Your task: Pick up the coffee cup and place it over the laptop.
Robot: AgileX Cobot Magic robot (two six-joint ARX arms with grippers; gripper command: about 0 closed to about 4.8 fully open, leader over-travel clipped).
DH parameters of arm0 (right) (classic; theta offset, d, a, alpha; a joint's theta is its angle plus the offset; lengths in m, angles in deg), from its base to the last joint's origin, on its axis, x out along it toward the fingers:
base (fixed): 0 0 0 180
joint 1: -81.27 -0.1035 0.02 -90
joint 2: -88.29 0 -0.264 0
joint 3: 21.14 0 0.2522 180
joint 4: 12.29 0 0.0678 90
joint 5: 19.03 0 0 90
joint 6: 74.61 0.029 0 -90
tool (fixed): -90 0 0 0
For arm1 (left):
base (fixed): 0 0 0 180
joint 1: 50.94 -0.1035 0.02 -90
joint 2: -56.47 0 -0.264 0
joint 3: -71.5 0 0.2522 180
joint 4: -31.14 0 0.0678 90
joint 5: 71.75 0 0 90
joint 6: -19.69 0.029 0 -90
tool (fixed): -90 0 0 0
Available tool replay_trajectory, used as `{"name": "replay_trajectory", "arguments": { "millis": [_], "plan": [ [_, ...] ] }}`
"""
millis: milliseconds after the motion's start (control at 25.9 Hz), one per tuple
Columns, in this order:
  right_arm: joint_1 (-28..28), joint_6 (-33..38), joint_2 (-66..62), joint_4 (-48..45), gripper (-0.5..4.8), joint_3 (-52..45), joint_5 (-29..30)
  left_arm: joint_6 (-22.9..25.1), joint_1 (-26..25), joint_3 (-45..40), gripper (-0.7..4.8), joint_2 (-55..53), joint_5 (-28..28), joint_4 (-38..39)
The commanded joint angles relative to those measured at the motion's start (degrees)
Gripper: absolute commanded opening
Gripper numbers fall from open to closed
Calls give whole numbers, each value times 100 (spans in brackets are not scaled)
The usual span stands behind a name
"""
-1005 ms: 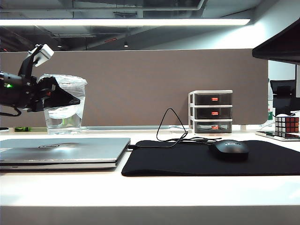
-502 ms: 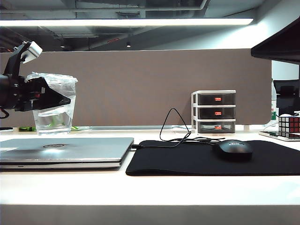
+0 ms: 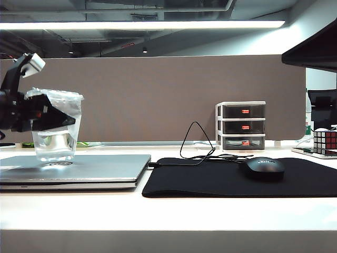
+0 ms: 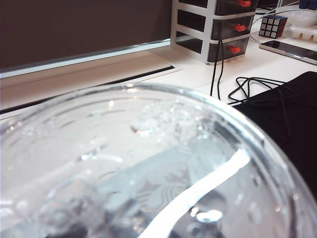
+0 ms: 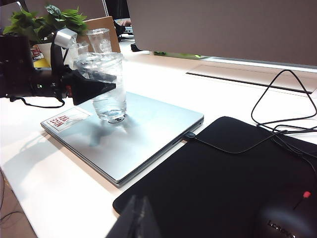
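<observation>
Exterior view: left gripper (image 3: 50, 118) at far left, black fingers clamped around the upper half of the cup (image 3: 54, 138). Cup upright, clear, ridged, partly filled with clear liquid, its base at or just above the lid of the laptop (image 3: 100, 168); contact not resolvable from this angle. Laptop closed, silver-grey, flat on the white table (image 3: 174, 213), round logo just below the cup base. Mouse pad (image 3: 210, 179) black, just right of the laptop, with a mouse (image 3: 261, 167) on its right part and a looped cable (image 3: 194, 142) rising behind. Three-drawer organizer (image 3: 240, 125) against the brown partition (image 3: 174, 95), well right of the cup. Puzzle cube (image 3: 323, 139) at far right edge.

Left wrist view: cup (image 4: 143, 168) filling most of the frame, rim and liquid surface seen from close above; organizer (image 4: 218, 25), cable (image 4: 257, 87), cube (image 4: 273, 25) and pad (image 4: 292, 119) beyond.

Right wrist view: left gripper (image 5: 86, 88) reaching in from the side, closed on the cup (image 5: 106, 84) with one dark wedge-shaped finger across the cup wall. Cup base over the laptop (image 5: 143, 134) lid, near its middle, beside a sticker (image 5: 67, 120). Right gripper (image 5: 133, 220) low at the frame edge over the table, near the pad (image 5: 223, 178), well apart from the cup; only dark finger tips visible, open or closed not discernible. Mouse (image 5: 285, 223) at the corner. Plant (image 5: 44, 20) behind the arm.
</observation>
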Motion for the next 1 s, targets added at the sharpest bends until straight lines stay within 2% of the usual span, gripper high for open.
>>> {"name": "replay_trajectory", "arguments": {
  "millis": [39,309,348,387,464,618,696,1005],
  "plan": [
    [-4,-15,7,-98,-5,37,20,22,11,15,240,-313,-20,-219],
    [-4,-13,7,-96,-5,35,20,-55,44,-35,247,-407,-42,-673],
    [-4,-15,7,-94,-5,35,20,-111,44,-33,267,-404,-42,-673],
    [-2,-15,7,-96,-5,37,20,-153,44,-35,328,-407,-44,-671],
    [-4,-15,7,-96,-5,37,20,-146,46,-46,402,-407,-160,-691],
    [-4,-15,28,-96,-5,37,20,-330,59,-55,437,-404,-190,-798],
    [-4,-13,44,-87,-5,35,22,-415,48,-68,473,-404,-302,-820],
    [-4,-11,87,-79,-5,37,22,-592,-13,-133,479,-313,-492,-1034]
  ]
}}
